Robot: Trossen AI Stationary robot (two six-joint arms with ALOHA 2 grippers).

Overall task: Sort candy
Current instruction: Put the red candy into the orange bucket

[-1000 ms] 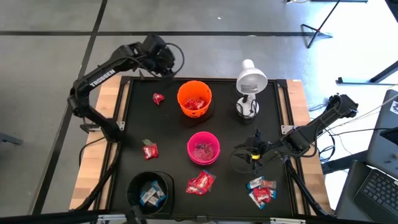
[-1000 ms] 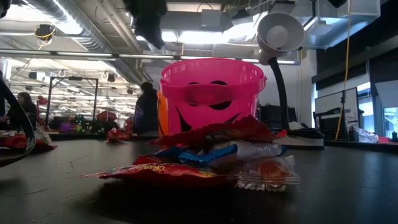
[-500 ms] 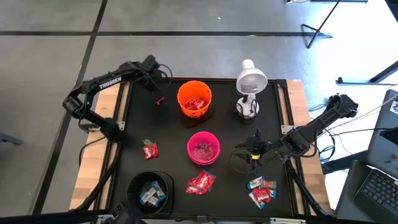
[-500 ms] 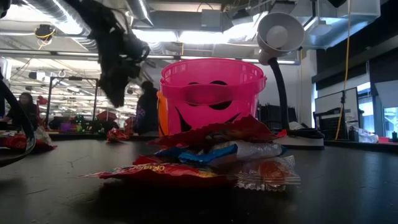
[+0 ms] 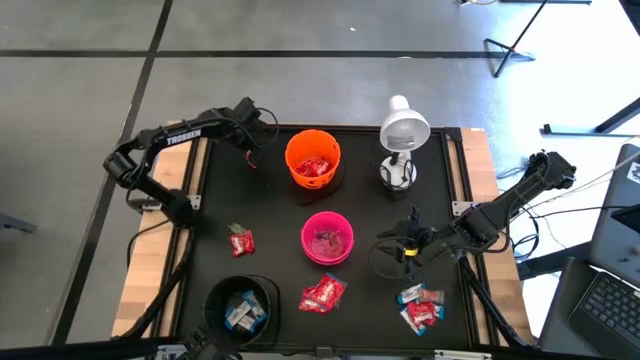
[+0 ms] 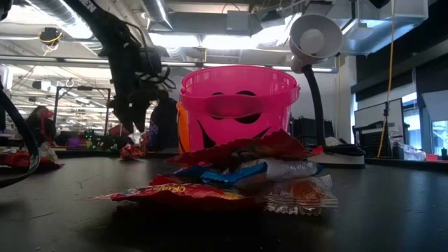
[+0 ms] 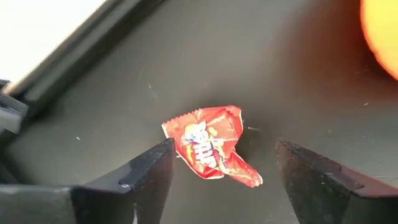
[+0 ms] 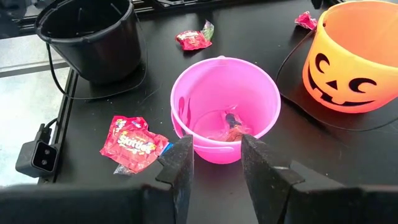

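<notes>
Candy [image 7: 211,145], crinkled glossy red wrapper

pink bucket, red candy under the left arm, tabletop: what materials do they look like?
Pink bucket: likely moulded plastic, slightly translucent and glossy, with light glowing through its thin wall.
Red candy: crinkled plastic or foil film wrapper, shiny, with printed lettering and creases.
Tabletop: black matte sheet, possibly rubber or laminate, showing faint scuffs and specks and no glare.

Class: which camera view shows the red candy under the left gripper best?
The left wrist view: the red candy lies uncovered between the open fingers. In the high view the left gripper mostly hides it; low and right wrist views show it small.
</notes>
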